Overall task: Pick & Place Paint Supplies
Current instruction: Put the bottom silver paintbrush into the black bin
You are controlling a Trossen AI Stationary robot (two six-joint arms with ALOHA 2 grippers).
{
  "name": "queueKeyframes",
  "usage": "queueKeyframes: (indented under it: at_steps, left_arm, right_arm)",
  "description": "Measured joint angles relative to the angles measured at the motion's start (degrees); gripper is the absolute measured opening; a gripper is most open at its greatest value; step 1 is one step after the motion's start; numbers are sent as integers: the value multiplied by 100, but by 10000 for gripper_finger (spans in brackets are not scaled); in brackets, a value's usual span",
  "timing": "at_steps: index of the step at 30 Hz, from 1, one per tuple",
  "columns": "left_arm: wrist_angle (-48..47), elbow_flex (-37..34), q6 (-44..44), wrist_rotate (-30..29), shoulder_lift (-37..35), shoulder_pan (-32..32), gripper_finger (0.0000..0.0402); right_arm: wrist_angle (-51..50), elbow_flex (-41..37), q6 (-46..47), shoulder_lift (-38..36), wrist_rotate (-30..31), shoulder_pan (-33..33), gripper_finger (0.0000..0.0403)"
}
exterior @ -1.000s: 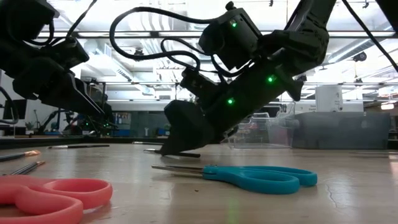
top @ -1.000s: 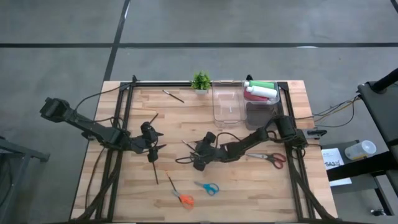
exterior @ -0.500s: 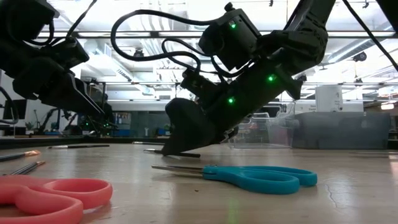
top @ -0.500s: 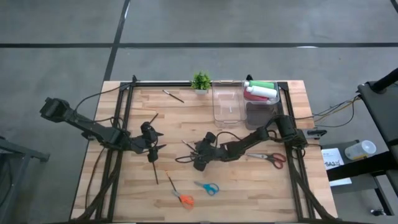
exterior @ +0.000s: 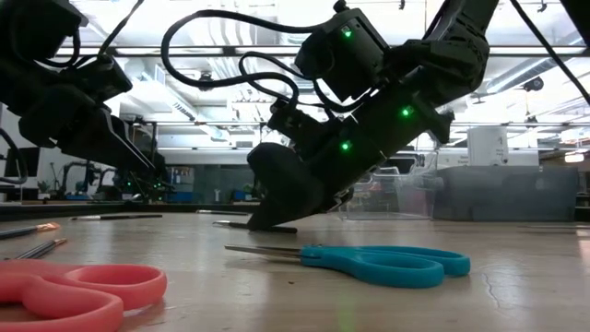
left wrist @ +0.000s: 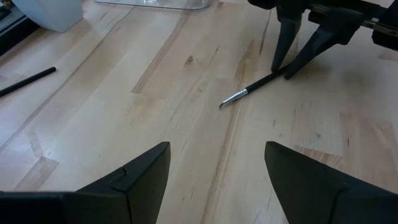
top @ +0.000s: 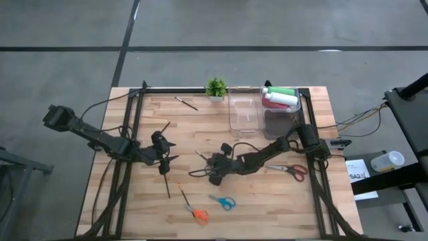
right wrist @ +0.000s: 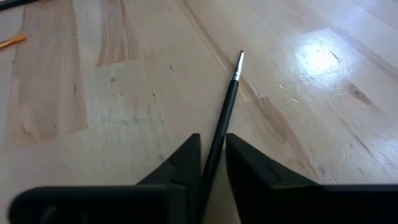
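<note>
A thin black paintbrush point(top: 202, 156) lies on the wooden table near its middle, its silver-ferruled tip point(left wrist: 222, 104) pointing toward the left arm. My right gripper point(right wrist: 211, 155) is down at the table and shut on the brush's handle. My left gripper point(left wrist: 217, 174) hovers open a short way off to the left, with nothing between its fingers. More brushes lie loose: one by the plant point(top: 186, 102) and one near the left gripper point(top: 166, 184). Green, pink-red and white squeeze bottles point(top: 279, 97) lie in a grey bin at the far right. My right gripper pinches the brush's black handle point(right wrist: 216, 148) between its two fingers point(right wrist: 186, 158), toward the end away from the bristles. The fingers slant down from the table's right side. The handle runs out forward between them. The brush still lies on the table point(exterior: 258, 226).
A clear empty container point(top: 244, 110) stands beside the grey bin point(top: 281, 117). A small potted plant point(top: 215, 87) is at the far edge. Red scissors point(top: 294, 169) lie at the right. Blue scissors point(top: 223, 201) and orange scissors point(top: 195, 211) lie near the front edge.
In the low view my right gripper's dark fingers have edged a little along the brush, and the wrist has tipped slightly. The brush has stayed on the table.
</note>
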Motion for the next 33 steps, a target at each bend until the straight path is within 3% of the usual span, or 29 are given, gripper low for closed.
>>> queueKeyframes:
  at_steps: [5,33]
  left_arm:
    - [0,0,0,0,0,0,266]
    - [0,0,0,-2,0,2,266]
  right_arm:
    - [-42,-1,0,-2,-33,0,16]
    - [-118,-8,20,-35,-66,7,17]
